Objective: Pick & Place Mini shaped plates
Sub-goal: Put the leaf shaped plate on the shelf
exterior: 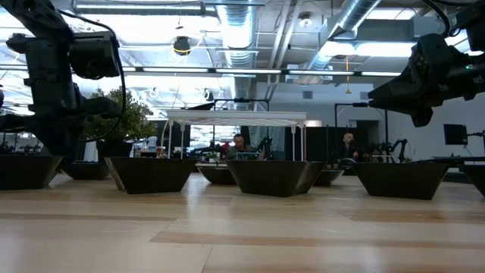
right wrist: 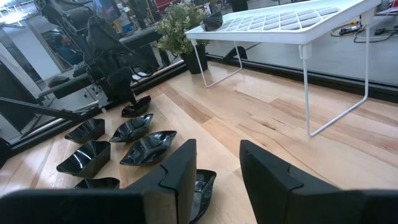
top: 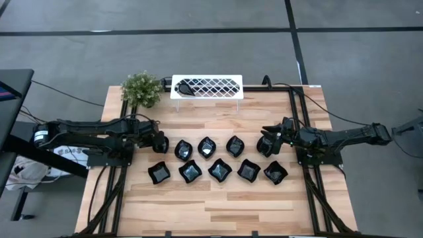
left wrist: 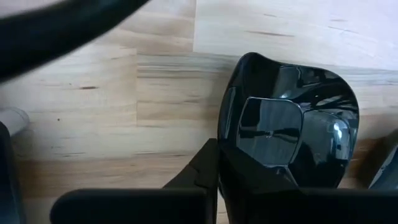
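1. Broadly, the tabletop is pale butcher-block wood, laid in long planks with visible grain, filling the middle of the high view.
2. Two dark jointed arms reach in from the left and right edges of that view, both ending near the middle row of dishes.
3. At the upper centre stands a white rack with a diamond lattice top on thin wire legs; one black dish lies at its left end.
4. Just left of it, a small bushy green plant sits at the tabletop's upper left corner.
5. The mini shaped plates, glossy black and mirror-like, lie in two staggered rows across the centre: rounded leaf-like bowls above, wavy-edged squares below.
6. The left gripper is at the left end of the upper row, its jaws pressed together on the rim of a leaf-shaped plate.
7. The right gripper hangs over the right end of that row, jaws spread apart and holding nothing, a dish beneath them.
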